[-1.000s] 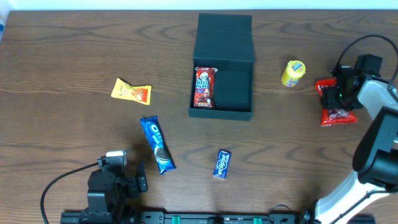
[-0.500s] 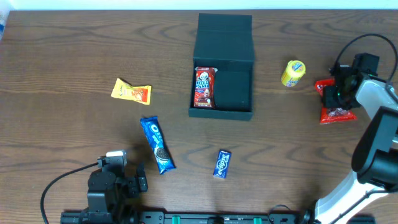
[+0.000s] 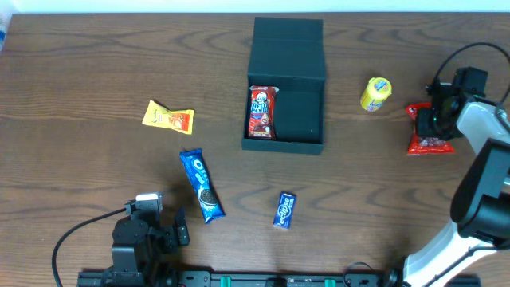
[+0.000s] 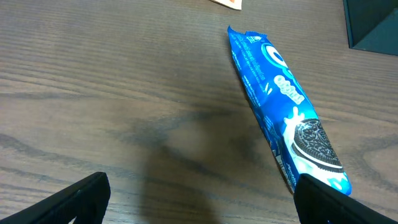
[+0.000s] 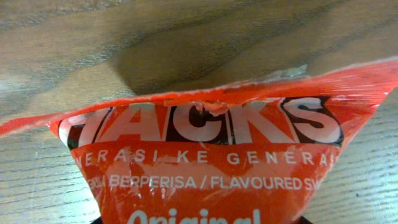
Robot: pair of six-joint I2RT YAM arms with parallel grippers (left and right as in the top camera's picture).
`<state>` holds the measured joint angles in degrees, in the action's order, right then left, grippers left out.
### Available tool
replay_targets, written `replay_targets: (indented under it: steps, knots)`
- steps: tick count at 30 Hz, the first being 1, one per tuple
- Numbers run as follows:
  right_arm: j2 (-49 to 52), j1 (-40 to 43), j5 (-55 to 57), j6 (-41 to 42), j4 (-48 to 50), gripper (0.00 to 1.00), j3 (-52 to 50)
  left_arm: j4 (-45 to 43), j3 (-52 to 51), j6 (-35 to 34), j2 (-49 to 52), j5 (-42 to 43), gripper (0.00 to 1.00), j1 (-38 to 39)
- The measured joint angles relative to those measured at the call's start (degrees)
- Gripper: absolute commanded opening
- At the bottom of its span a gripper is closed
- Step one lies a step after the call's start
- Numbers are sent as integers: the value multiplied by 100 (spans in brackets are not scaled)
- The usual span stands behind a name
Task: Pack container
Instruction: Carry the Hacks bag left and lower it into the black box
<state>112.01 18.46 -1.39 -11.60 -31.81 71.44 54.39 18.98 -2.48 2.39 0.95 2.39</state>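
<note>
While the right gripper [image 3: 432, 119] works near the right edge of the table [image 3: 80, 64], we find its jaws clenched on the upper end of the red Hacks packet [image 5: 205, 155]. The wrist view shows that end bunched and raised off the wood, with a shadow beneath it; the fingertips themselves are out of frame. Just to the left of this packet, and apart from it, lies a yellow snack [image 3: 375, 93]. Further left, at the middle of the table's far half, we locate the container [image 3: 305, 118]. It stands with its lid [image 3: 287, 44] folded back toward the far edge. A red-brown snack packet [image 3: 262, 112] lies lengthwise along the left side of its interior, and the right side is bare. Near the front left, the left gripper [image 4: 202, 180] hovers with its jaws spread wide and nothing between them. A blue Oreo packet [image 4: 280, 106] lies on the wood just ahead of it, at an angle. We also note a small blue packet [image 3: 284, 210] in front of the container and an orange-yellow packet [image 3: 168, 117] well to its left.
</note>
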Motion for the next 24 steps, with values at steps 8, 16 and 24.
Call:
replay_targets:
  steps: [8, 16, 24]
  knots:
    - [-402, -2, -11, 210, -168, 31, -87, 0, 0, 0, 0, 0, 95, 0]
    - [-1722, -26, -15, 590, -787, 27, -92, 0, 0, 0, 0, 0, 95, 0]
    - [-3368, -1091, -17, 1292, -1572, 28, -94, 0, 0, 0, 0, 0, 95, 0]
